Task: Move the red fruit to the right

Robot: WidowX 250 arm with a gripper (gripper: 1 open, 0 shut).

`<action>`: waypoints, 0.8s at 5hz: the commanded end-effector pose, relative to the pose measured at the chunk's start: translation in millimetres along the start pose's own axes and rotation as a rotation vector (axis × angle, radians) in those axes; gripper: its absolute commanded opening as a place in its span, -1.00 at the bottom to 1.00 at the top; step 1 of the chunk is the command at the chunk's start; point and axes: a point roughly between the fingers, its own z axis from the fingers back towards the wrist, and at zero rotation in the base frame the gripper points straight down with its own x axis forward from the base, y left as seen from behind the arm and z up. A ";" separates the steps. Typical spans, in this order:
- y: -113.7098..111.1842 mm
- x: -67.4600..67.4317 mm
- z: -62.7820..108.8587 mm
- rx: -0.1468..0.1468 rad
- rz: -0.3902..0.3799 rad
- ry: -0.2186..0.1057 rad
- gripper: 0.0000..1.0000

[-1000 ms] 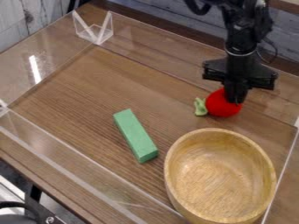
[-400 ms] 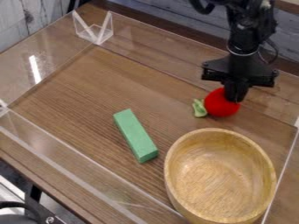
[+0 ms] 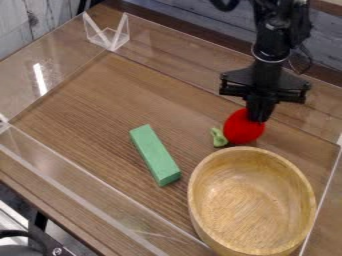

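**Fruit gripped, still to be set down on the right**

Wood-grain tabletop (image 3: 94,105) fills my view, fenced by a low clear wall (image 3: 40,160) with a folded clear stand (image 3: 107,35) at the far left corner. From my seat the black gripper (image 3: 258,116) points almost straight down over the right half of the table, and its fingers are pinched nearly all the way together on the top of the fruit (image 3: 243,127). I read that as a firm hold, with the fingers sunk into the red flesh rather than merely resting on it.

My fruit sits just beyond the far rim of the bowl (image 3: 254,205), with its green stem (image 3: 218,137) sticking out to the left. I cannot tell from this single angle whether it is touching the wood or lifted slightly clear of it. A green block (image 3: 155,154) lies well apart to the left, out of the way.

As I judge it, the grasp is done and the carry is what remains. Open wood lies to the right of the fruit, between it and the right wall, so I have room to shift it that way, lower it and let go. I would keep it clear of the bowl's rim while moving.
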 end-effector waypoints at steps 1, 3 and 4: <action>-2.1 -15.1 20.8 -0.056 -0.042 -0.036 -1.00; -13.3 -56.6 17.9 -0.089 -0.141 0.009 -1.00; -28.7 -76.5 24.1 -0.110 -0.200 0.022 -1.00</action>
